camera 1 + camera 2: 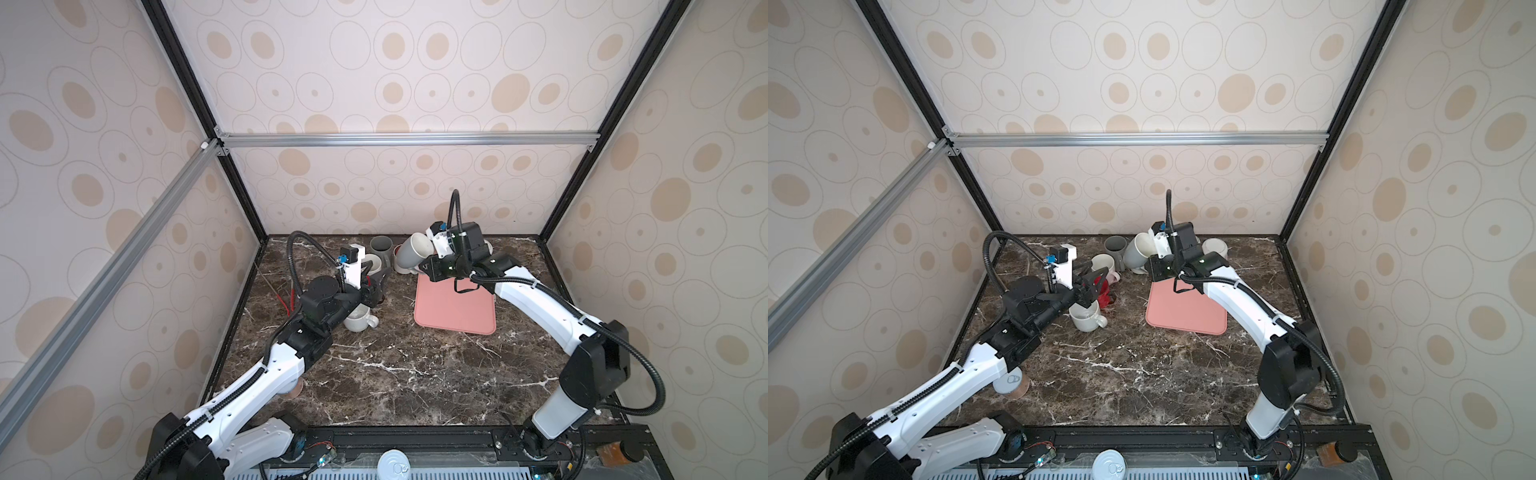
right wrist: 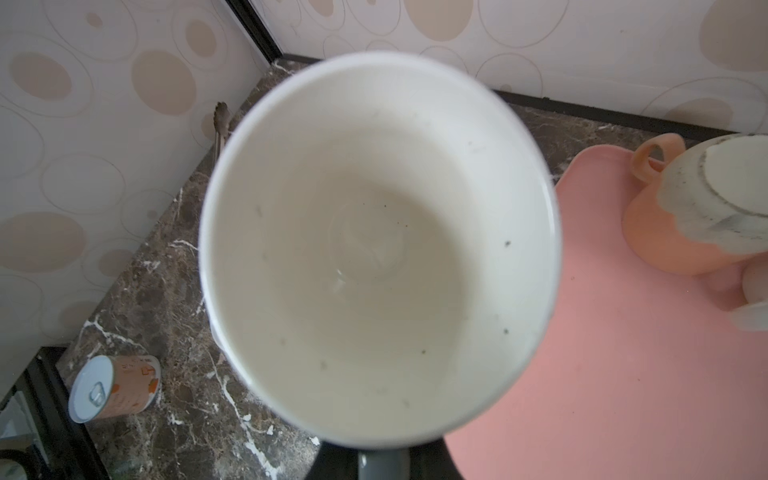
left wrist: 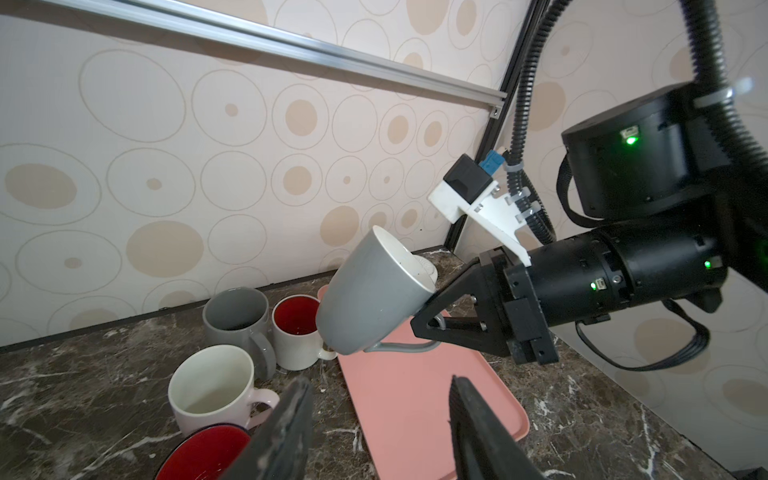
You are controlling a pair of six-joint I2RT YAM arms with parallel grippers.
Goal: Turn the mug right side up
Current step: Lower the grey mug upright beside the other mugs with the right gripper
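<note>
**Grey mug hanging tilted in the right jaws over the tray's far end**

The right arm [image 1: 536,299] is reaching to the back of the dark marble worktop [image 1: 395,374], and its jaws are clamping shut on the handle of the grey mug [image 3: 374,295]. The mug is hanging lifted and tilted, neither upside down nor upright. In the left wrist view its white inside is facing up toward the right arm's camera, its base is pointing down toward the worktop, and the handle is running along its underside between the jaws. In both top views it is hanging over the far end of the pink tray [image 1: 457,311], close to the back wall. The right wrist view is looking straight into the mug's white mouth.

The left arm [image 1: 282,365] is hovering over the left side of the worktop, its jaws standing partly open with nothing between them. Left of the tray, a second grey mug [image 3: 237,311], a white mug with a red inside [image 3: 297,328] and a plain white mug [image 3: 212,386] are standing upright in a cluster. An orange mug [image 2: 685,224] is sitting upside down by the tray's far corner. A can [image 2: 112,388] is standing upright on the worktop's left side.
</note>
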